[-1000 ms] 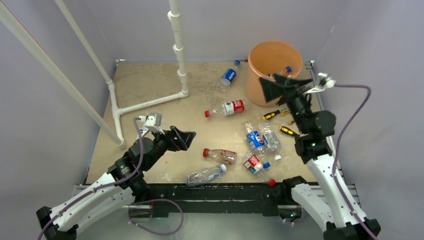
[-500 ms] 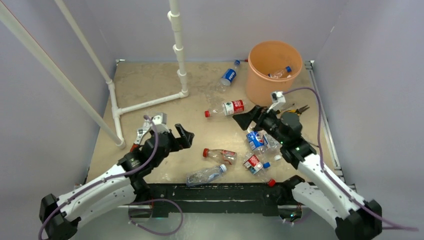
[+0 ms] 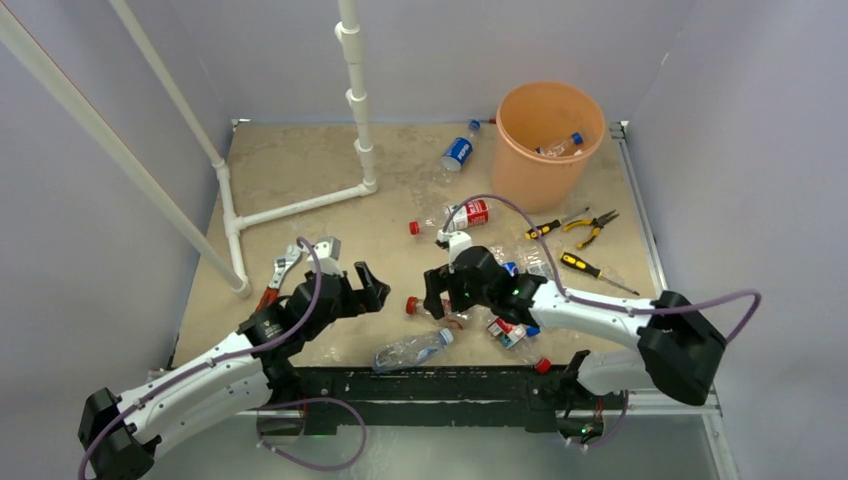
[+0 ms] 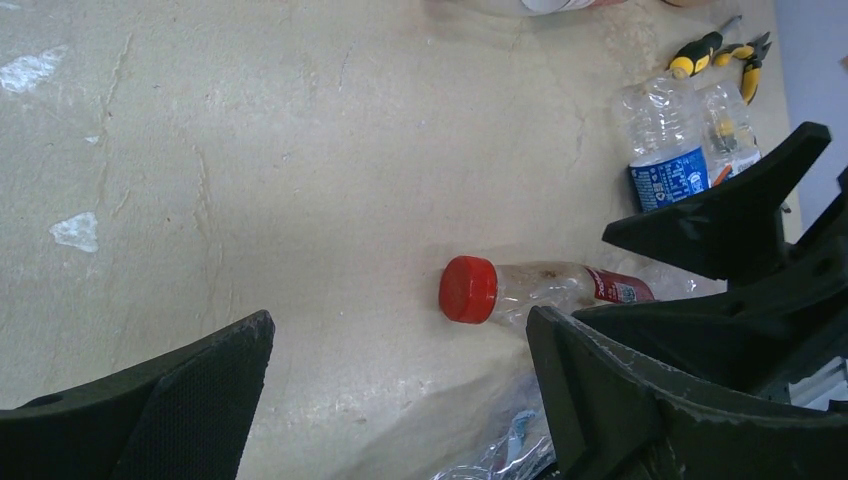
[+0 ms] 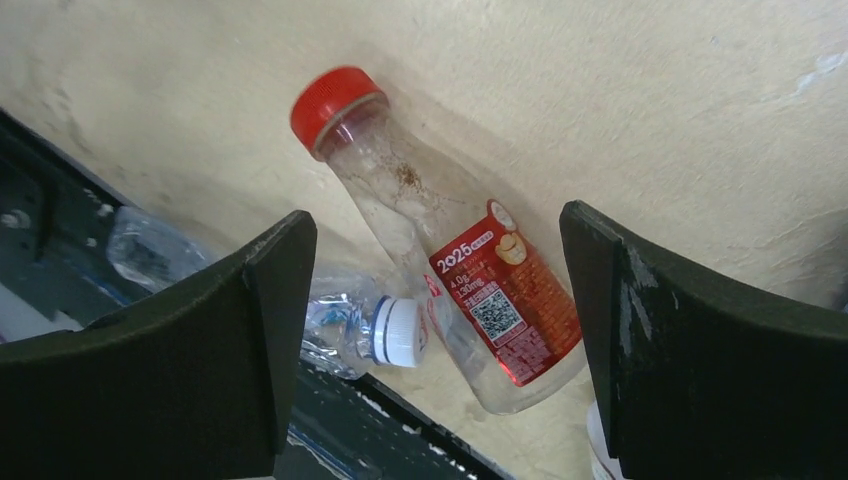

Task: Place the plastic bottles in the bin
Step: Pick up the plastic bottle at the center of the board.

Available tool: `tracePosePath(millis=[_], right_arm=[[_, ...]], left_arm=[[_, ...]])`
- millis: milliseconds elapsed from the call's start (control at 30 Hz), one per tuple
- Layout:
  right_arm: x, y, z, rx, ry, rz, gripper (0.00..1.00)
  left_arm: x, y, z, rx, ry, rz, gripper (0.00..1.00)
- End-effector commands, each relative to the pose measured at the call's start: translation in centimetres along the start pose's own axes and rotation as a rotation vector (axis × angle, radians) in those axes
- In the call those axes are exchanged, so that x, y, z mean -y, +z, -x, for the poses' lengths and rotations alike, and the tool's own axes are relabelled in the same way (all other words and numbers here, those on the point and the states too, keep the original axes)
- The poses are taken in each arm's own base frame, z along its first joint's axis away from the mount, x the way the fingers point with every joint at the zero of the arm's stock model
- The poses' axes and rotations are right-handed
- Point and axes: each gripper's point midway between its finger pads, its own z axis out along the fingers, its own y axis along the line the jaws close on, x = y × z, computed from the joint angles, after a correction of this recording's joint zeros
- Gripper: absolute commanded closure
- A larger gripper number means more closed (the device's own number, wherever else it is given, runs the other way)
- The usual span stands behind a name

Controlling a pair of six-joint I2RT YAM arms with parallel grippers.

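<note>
A red-capped, red-labelled plastic bottle (image 5: 450, 260) lies on the table between the fingers of my open right gripper (image 5: 437, 235), which hovers over it without touching. Its cap (image 3: 412, 305) shows from above beside the right gripper (image 3: 446, 292). My left gripper (image 3: 366, 284) stands open just left of it, with the same bottle (image 4: 545, 288) ahead of its empty jaws (image 4: 400, 345). A clear white-capped bottle (image 3: 412, 349) lies near the front edge. Others lie around: blue-labelled (image 3: 458, 152), red-labelled (image 3: 466, 214), and one (image 3: 507, 326) behind the right arm. The orange bin (image 3: 512, 172) holds a bottle (image 3: 560, 146).
Yellow-handled pliers (image 3: 591, 224) and screwdrivers (image 3: 546, 229) lie right of the bin's foot. A red-handled wrench (image 3: 281, 274) rests by the left arm. A white pipe frame (image 3: 300, 206) stands at the back left. The black front rail (image 3: 420, 382) runs just in front of the nearest bottles.
My right arm has swung from above the bin down and to the left, to over the red-capped bottle. The left gripper has moved lower.
</note>
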Motion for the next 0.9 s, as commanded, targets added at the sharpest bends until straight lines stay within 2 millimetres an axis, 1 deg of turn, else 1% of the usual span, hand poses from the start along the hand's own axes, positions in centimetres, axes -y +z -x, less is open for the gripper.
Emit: tracePosePath(millis=[0, 133, 233, 333, 467, 600, 767, 867], right_arm=[[0.1, 0.5, -0.1, -0.045, -0.069, -0.092, 0.07], [0.7, 0.5, -0.6, -0.097, -0.084, -0.148, 0.03], [1.1, 0.5, -1.0, -0.126, -0.093, -0.173, 0.03], [1.2, 0.6, -1.8, -0.167, -0.102, -0.171, 0.05], [1.2, 1.1, -3.0, -0.213, -0.110, -0.160, 0.09], [1.2, 1.8, -3.5, -0.235, -0.111, -0.160, 0.15], [1.3, 2.2, -3.6, -0.231, -0.089, -0.175, 0.24], [1.0, 2.2, -3.4, -0.223, -0.065, -0.164, 0.30]], left_arm=[[0.6, 0.0, -0.1, 0.003, -0.038, -0.030, 0.03], [0.7, 0.1, -0.3, -0.006, -0.029, -0.042, 0.03], [1.1, 0.2, -0.5, -0.011, -0.027, -0.063, 0.03], [1.7, 0.4, -0.5, -0.013, -0.026, -0.093, 0.03], [2.3, 0.5, -0.5, -0.019, -0.019, -0.114, 0.03], [2.9, 0.7, -0.1, -0.009, -0.015, -0.138, 0.04], [3.9, 0.7, 0.7, 0.010, -0.014, -0.162, 0.04], [4.2, 0.6, 1.0, 0.022, -0.017, -0.174, 0.04]])
